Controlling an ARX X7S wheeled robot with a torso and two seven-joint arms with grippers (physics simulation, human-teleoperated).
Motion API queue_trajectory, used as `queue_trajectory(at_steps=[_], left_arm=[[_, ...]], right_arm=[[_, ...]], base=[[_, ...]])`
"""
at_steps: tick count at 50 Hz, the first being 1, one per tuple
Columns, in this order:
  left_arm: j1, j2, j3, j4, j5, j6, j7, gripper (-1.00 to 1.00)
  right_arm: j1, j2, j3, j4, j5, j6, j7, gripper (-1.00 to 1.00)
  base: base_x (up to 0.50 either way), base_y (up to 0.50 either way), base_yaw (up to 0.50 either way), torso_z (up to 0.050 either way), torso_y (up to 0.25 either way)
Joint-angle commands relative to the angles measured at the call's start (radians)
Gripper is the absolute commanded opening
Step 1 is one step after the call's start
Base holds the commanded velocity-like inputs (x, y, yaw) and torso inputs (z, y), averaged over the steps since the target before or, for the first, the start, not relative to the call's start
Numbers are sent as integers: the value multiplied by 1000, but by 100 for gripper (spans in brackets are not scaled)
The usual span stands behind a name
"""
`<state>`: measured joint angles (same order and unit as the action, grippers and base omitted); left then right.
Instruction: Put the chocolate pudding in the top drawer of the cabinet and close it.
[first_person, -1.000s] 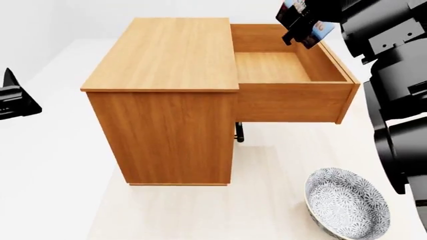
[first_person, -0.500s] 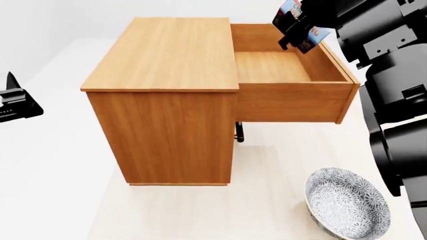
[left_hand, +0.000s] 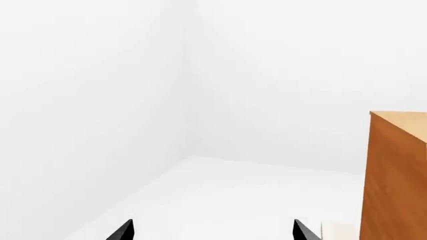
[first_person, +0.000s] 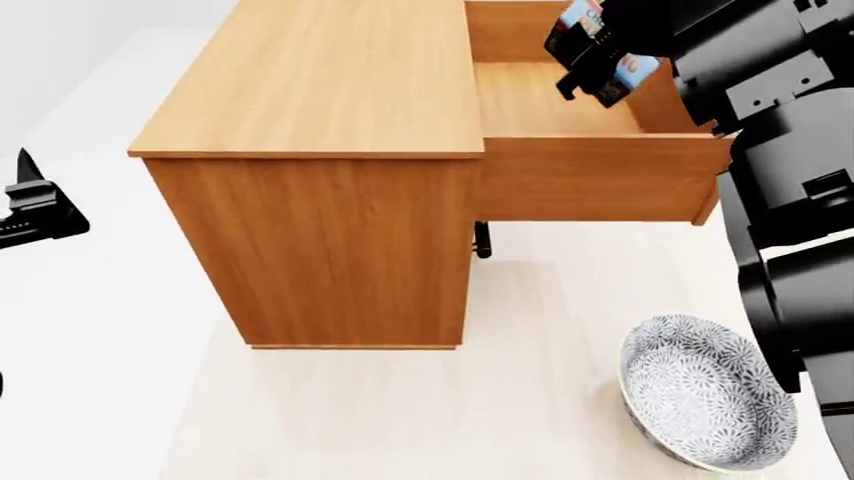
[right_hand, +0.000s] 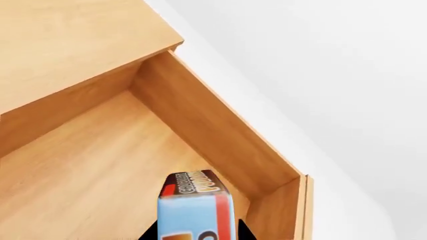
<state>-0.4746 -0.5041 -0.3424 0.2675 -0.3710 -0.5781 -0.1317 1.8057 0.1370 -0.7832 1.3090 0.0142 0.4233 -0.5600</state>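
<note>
- Right gripper (first_person: 597, 62) is pinching the chocolate pudding (first_person: 587, 28) by its sides, holding the carton over the open top drawer (first_person: 587, 170), near the drawer's far right corner.
- Seen from the right wrist view, the chocolate pudding (right_hand: 195, 202) is hanging above the drawer floor with its lettered end pointing down toward the wood; it is not yet resting on the bottom as far as I can judge.
- Left gripper (left_hand: 212, 231) is idling well apart from the cabinet (first_person: 320, 180), its two fingertips showing spread with nothing between them; in the head view it is sitting out at the left edge (first_person: 34, 212).
- Progress, as I am judging it: the drawer is already pulled out and the carton is already carried over it, so the fetching part is looking done.
- What is remaining: lowering and releasing the carton inside the drawer, pulling the arm clear, then pushing the drawer front shut.
- A patterned bowl (first_person: 705, 405) is sitting on the table by the robot's right side, playing no part in this step.
</note>
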Motion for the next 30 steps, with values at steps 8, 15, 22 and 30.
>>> queue_trajectory(at_steps=[8, 15, 22, 30], left_arm=[[-5, 2, 1, -9, 0, 6, -6, 100], [1, 0, -5, -2, -4, 0, -8, 100], [5, -1, -5, -3, -2, -3, -12, 100], [-7, 9, 20, -52, 18, 31, -10, 100]], right_arm=[[2, -1, -1, 0, -11, -7, -4, -100], [2, -1, -1, 0, -11, -7, -4, -100], [2, -1, -1, 0, -11, -7, -4, -100], [2, -1, -1, 0, -11, -7, -4, -100]], base=[[-1, 0, 0, 0, -20], [0, 0, 0, 0, 0], [0, 0, 0, 0, 0], [0, 0, 0, 0, 0]])
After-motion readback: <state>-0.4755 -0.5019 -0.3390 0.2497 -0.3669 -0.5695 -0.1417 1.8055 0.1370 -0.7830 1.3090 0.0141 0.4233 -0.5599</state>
